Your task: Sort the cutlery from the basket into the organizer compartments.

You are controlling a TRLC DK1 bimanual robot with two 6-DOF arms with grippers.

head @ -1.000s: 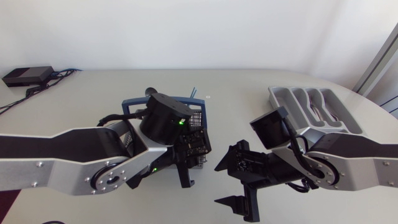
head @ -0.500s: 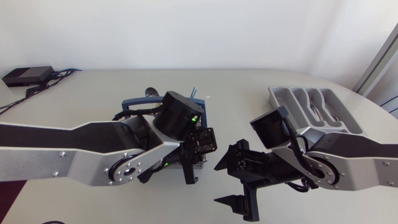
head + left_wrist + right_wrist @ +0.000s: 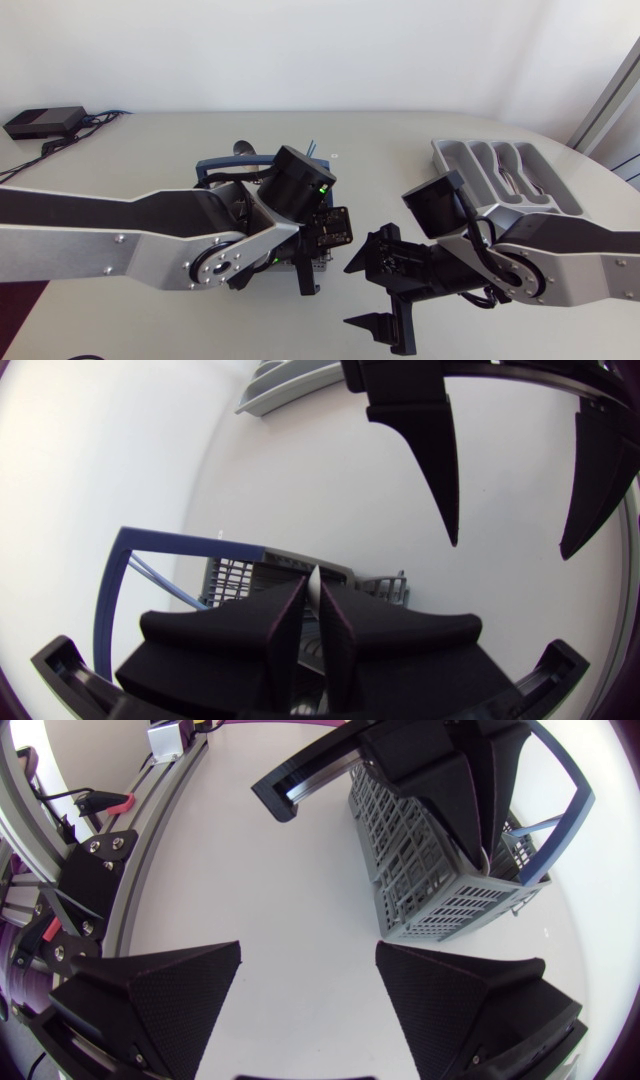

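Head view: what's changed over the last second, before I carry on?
The left arm slid further in from its side, its wrist swinging over the basket toward the right gripper. The left gripper stayed at the basket's near end. Its fingers now appear closed on a thin pale piece; its earlier grip isn't visible. The right gripper, basket and organizer are unchanged.
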